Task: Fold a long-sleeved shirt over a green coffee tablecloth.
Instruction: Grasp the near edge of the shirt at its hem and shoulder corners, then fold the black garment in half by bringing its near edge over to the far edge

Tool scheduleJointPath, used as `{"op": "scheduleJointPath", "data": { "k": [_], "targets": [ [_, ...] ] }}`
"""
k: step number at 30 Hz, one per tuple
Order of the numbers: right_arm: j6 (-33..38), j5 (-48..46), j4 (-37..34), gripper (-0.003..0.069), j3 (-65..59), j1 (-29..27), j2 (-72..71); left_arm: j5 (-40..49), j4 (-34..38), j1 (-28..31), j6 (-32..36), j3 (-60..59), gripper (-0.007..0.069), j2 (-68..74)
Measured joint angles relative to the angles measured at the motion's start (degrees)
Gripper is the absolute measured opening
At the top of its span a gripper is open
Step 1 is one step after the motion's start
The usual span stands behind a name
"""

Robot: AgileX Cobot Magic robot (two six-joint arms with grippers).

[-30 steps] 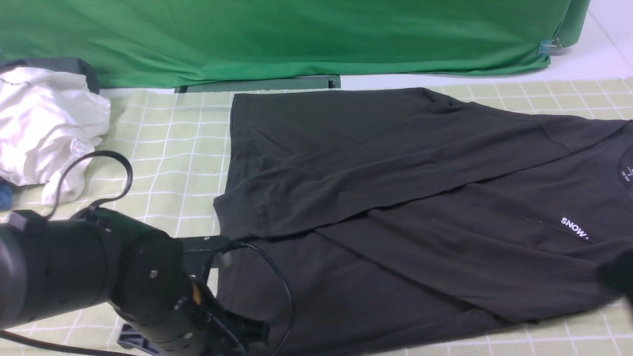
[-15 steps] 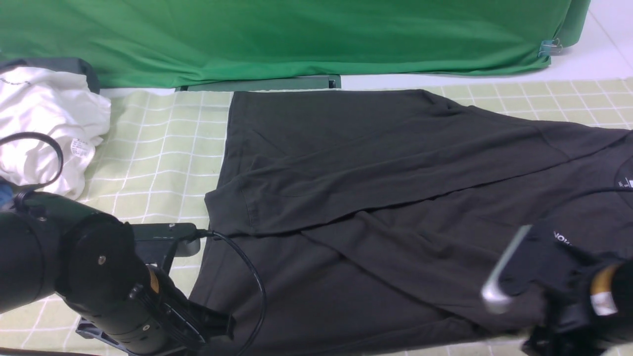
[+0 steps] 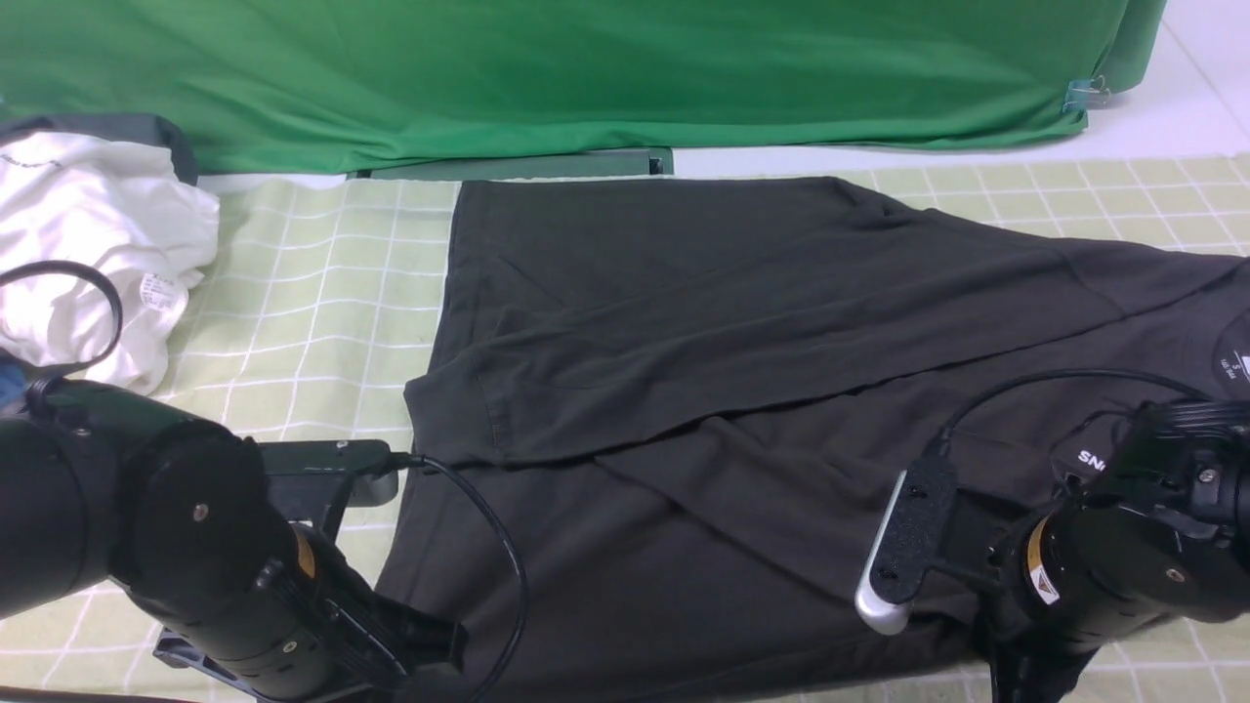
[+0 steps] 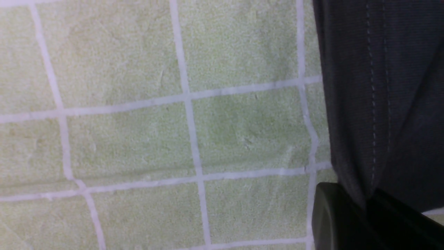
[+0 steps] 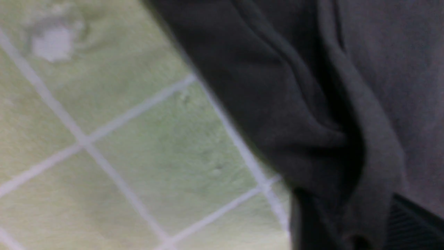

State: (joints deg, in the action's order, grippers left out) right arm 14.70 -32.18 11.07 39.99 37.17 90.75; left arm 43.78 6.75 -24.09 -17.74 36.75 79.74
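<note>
Near left: grips the shirt [image 3: 732,342] by its hem in the left gripper [image 4: 367,205], jaws pinched narrow on it. Middle: lies spread on the tablecloth [image 3: 312,293], a sleeve folded across the body, collar to the right. Near right: closes on the bunched near edge with the right gripper [image 5: 350,225].

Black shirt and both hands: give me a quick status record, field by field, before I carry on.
garment: long-sleeved shirt, spread on the checked green tablecloth, a sleeve folded across its body
left side: left hand shut on the shirt's stitched hem
right side: right hand at the shirt's near edge, fabric bunched into it; grip unclear, view blurred
nearby: white garment, far left, apart from the shirt
</note>
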Motion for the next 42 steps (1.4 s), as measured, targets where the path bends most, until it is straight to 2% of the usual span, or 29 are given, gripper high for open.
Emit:
{"op": "scheduleJointPath", "data": {
  "k": [1, 3, 8, 12, 17, 21, 26, 29, 32, 36, 42],
  "targets": [
    [0.24, -0.99, 0.17, 0.0094, 0.36, 0.57, 0.0, 0.45, 0.17, 0.0, 0.05, 0.0, 0.0029, -0.16],
    [0.36, -3.57, -0.05, 0.0047, 0.81, 2.15, -0.54, 1.23, 0.25, 0.0, 0.12, 0.0, 0.0029, -0.97],
    [0.42, -12.49, -4.5, 0.0045, 1.28, 7.34, -4.38, 5.37, 0.49, 0.0, 0.02, 0.0, 0.0029, -5.78],
    [-0.66, -20.23, -8.72, 0.0045, 1.28, 11.58, -8.02, 10.39, 3.49, 0.0, 0.41, -0.52, 0.0029, -10.2],
    [-8.43, -27.29, -10.64, 0.0045, 1.28, 17.75, -14.04, 15.15, 9.37, 0.0, 1.67, -4.17, 0.0029, -17.91],
    [-11.95, -29.9, -11.07, 0.0045, 1.28, 19.18, -17.2, 17.88, 12.97, 0.0, 1.71, -6.92, 0.0029, -23.19],
    [-14.28, -30.91, -8.6, 0.0045, 1.28, 19.28, -19.85, 20.0, 15.63, 0.0, 1.77, -6.76, 0.0029, -29.93],
    [-15.16, -30.55, -5.08, 0.0045, 1.28, 19.28, -19.94, 20.87, 14.83, 0.0, 1.07, -4.42, 0.0029, -31.25],
    [-15.89, -27.54, -1.56, 0.0045, 1.28, 18.78, -19.94, 17.76, 12.99, 0.0, 0.12, -3.07, 0.0029, -30.51],
    [-15.62, -23.83, -0.68, 0.0045, 1.28, 15.06, -19.94, 13.35, 12.34, 0.0, 0.3, -2.04, 0.0029, -26.17],
    [-12.89, -21.27, -0.51, 0.0044, 2.34, 5.08, -19.94, 11.56, 7.87, 0.0, 3.21, 5.66, 0.0029, -14.68]
  ]
}}
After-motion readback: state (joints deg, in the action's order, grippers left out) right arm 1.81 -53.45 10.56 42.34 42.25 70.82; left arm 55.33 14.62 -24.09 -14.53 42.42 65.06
